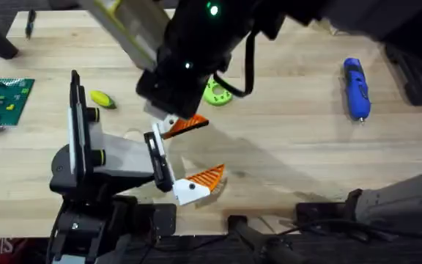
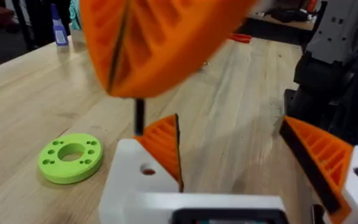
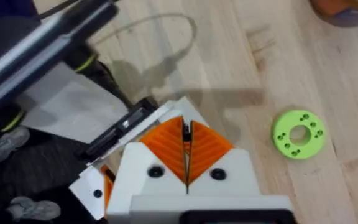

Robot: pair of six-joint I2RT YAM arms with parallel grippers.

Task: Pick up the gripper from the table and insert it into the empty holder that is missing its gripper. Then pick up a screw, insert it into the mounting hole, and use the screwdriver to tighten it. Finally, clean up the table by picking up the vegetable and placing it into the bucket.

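- Just under the right gripper (image 3: 186,149), whose pads were pressed together, the gripper (image 2: 163,146) sat in the empty holder (image 2: 129,180). Its mounting hole (image 2: 146,169) looked unfilled, so a small nudge could probably pull it out.
- Below those pads hung a thin dark stub (image 2: 138,119), maybe a screw; it could slip or miss the hole.
- The left gripper (image 2: 229,127) stood wide apart; if it moved, the alignment would be lost.

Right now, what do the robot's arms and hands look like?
The left hand and right hand each have white angular fingers with orange ribbed pads. The left arm is black with a white cover and yellow-green rings. The right arm is black, with a small green light and a looping black cable.
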